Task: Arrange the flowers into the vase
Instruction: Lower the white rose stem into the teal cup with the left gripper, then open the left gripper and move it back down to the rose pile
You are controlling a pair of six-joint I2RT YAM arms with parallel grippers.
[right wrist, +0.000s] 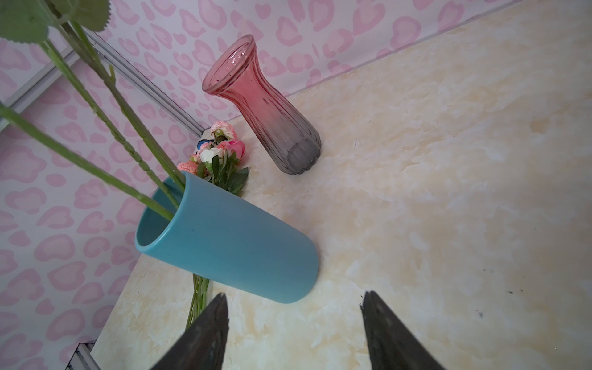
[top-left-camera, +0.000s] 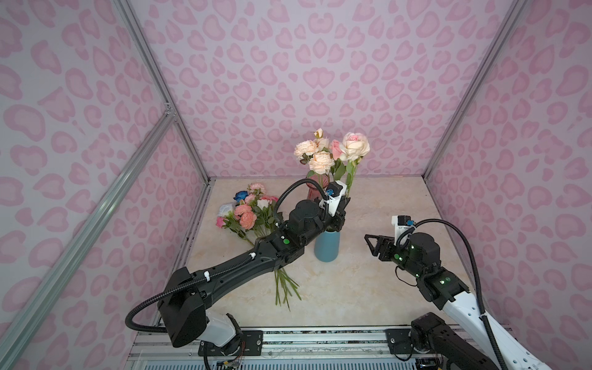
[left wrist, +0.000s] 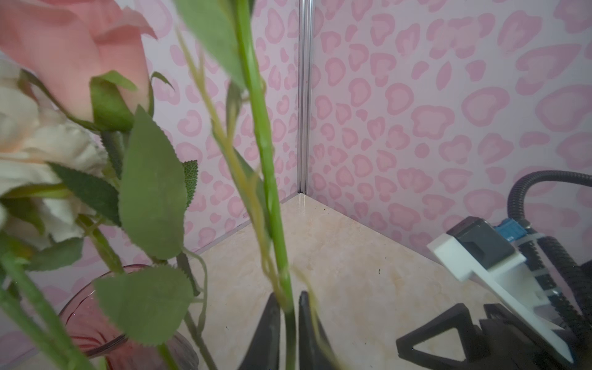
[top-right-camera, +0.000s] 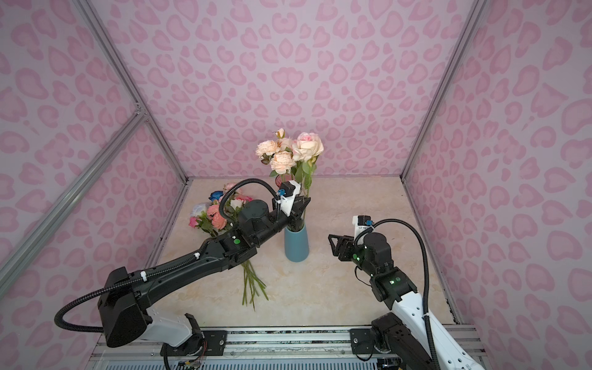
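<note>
A blue vase (top-left-camera: pixel 326 246) (right wrist: pixel 230 250) stands mid-table with several peach and pink flowers (top-left-camera: pixel 333 150) (top-right-camera: pixel 288 150) upright in it. My left gripper (left wrist: pixel 288 296) (top-right-camera: pixel 303 205) hovers just above the vase mouth. Its jaws stand narrowly parted on either side of one green stem (left wrist: pixel 266 160), with slim gaps showing. More flowers (top-left-camera: pixel 250 211) (top-right-camera: pixel 217 211), in pink, coral, white and blue, lie in a bunch on the table left of the vase. My right gripper (right wrist: pixel 294 298) (top-left-camera: pixel 368 243) is open and holds nothing. It sits right of the vase, pointing at it.
A pink-to-grey glass vase (right wrist: pixel 262 105) (top-left-camera: pixel 315 189) stands behind the blue one, near the back wall. Pink-patterned walls close in the marble-look table (top-left-camera: pixel 384 288) on three sides. The left arm (top-left-camera: pixel 243 266) reaches over the lying bunch's stems.
</note>
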